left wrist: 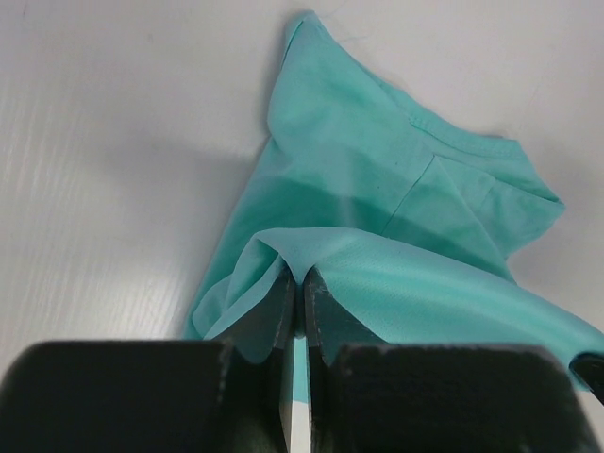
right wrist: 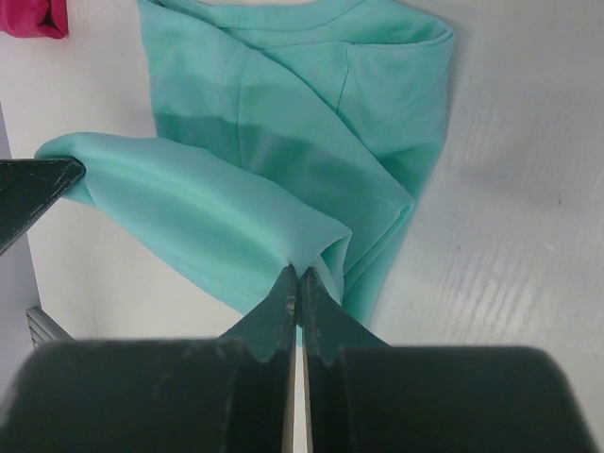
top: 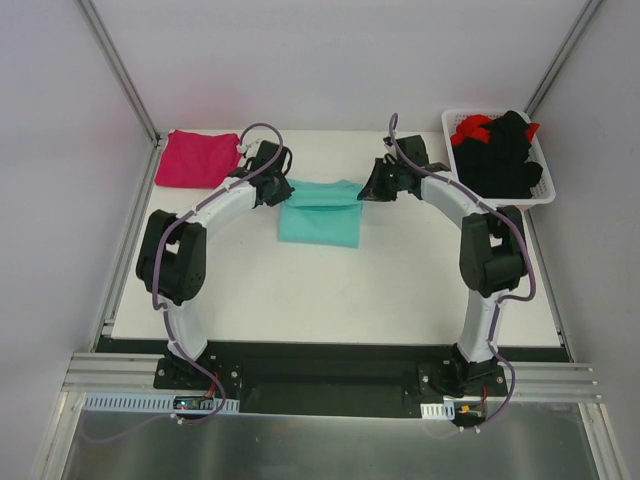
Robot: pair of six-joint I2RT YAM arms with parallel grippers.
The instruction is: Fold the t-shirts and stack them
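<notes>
You are pinching the teal t-shirt (top: 320, 225) with both grippers at once. Your left gripper (left wrist: 300, 280) is clamping a bunched fold at the cloth's edge, its 2 fingers pressed almost together with only thin fabric between them. Your right gripper (right wrist: 296, 276) is doing the same at the other end of that edge, jaws squeezed tight on a gathered tuck of cloth. Between the 2 grips the held edge is stretching across, lifted above the rest of the shirt. The rest is lying partly folded on the white table (top: 330, 300), near its middle and between your 2 arms.

The pink t-shirt (top: 195, 158) is lying flat at the table's far left corner, well apart from the teal one and touching neither gripper. At the far right, a white basket (top: 547, 192) is holding a heap of black and red garments (top: 505, 150).
</notes>
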